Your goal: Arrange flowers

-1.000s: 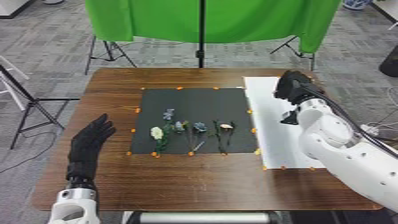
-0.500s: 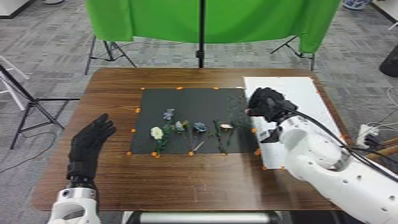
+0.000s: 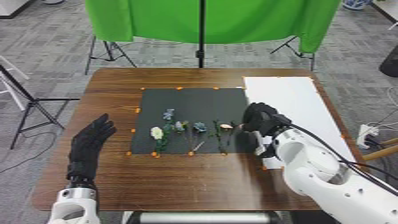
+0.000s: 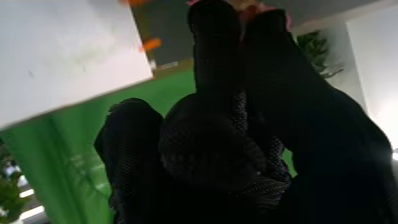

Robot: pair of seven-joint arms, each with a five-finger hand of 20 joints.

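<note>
Several flowers lie on the black mat (image 3: 151, 104) in the head view: a white one (image 3: 157, 133), blue ones (image 3: 169, 114) (image 3: 200, 127) and, rightmost, a pale peach one (image 3: 226, 126). My right hand (image 3: 258, 116) is over the mat's right edge, just right of the peach flower. In the right wrist view, this hand (image 4: 213, 145) has its thumb and one finger extended and closed together, the others bent; a pinkish bloom (image 4: 252, 8) shows by the tips, partly hidden. My left hand (image 3: 91, 136) is left of the mat, fingers straight.
A white sheet (image 3: 289, 97) lies right of the mat, partly under my right arm. Orange tape pieces (image 3: 155, 155) mark the mat's edges. Behind the wooden table (image 3: 195, 185) hangs a green cloth (image 3: 151, 20) with stands.
My right hand has moved left and toward the near side, from above the white sheet to beside the peach flower. The flowers and my left hand have stayed in place.
</note>
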